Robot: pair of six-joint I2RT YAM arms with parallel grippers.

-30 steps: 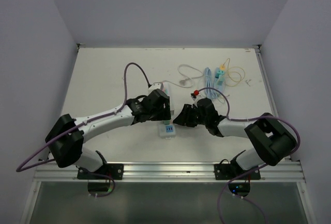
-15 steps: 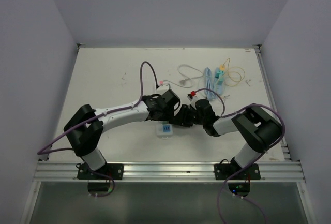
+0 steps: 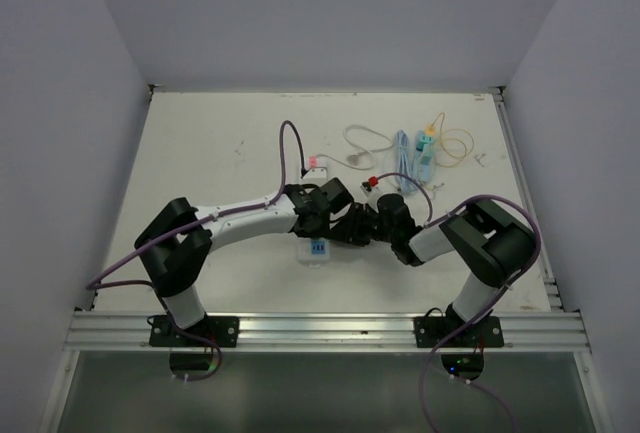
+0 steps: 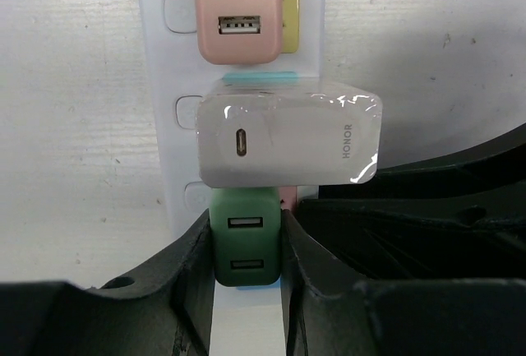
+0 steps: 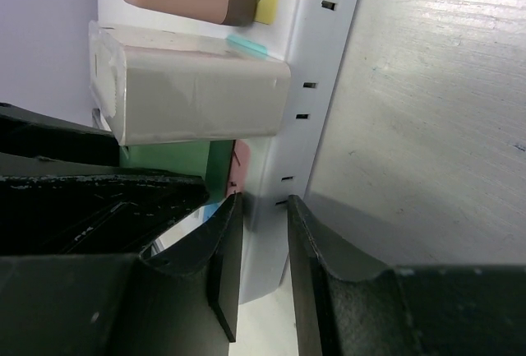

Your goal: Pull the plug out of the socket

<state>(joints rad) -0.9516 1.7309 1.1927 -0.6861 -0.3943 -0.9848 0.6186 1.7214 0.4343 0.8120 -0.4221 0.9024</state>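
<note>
The power strip (image 3: 318, 251) lies near the middle of the bench (image 3: 200, 153), and both arms reach in over it from either side, so most of it is hidden in the overhead view. Only its two ends show there, the near one white with small blue marks.

In the left wrist view the strip runs up the frame with three things plugged in along it. A pink plug (image 4: 238, 11) sits farthest away, with a yellow patch just beside it. A white charger (image 4: 292, 142) wrapped in clear film sits in the middle. The green plug (image 4: 246, 245) is nearest, just below the charger and still seated in the strip.

The left end effector (image 4: 246, 228) is clenched on the green plug. One black finger (image 4: 193, 278) presses on one side of the plug and the other finger presses on the opposite side, with no gap showing.

In the right wrist view the strip appears edge-on. The right end effector (image 5: 263, 208) is clenched on the long edge of the power strip, which stands between its two fingers (image 5: 223, 265). This is next to the green plug, which it does not touch. The left arm's black finger reaches in from the left edge of that view, against the green plug.

Towards the far right of the bench, well apart from the strip, lies a loose bundle of cables (image 3: 415, 148) in white, blue and yellow.
</note>
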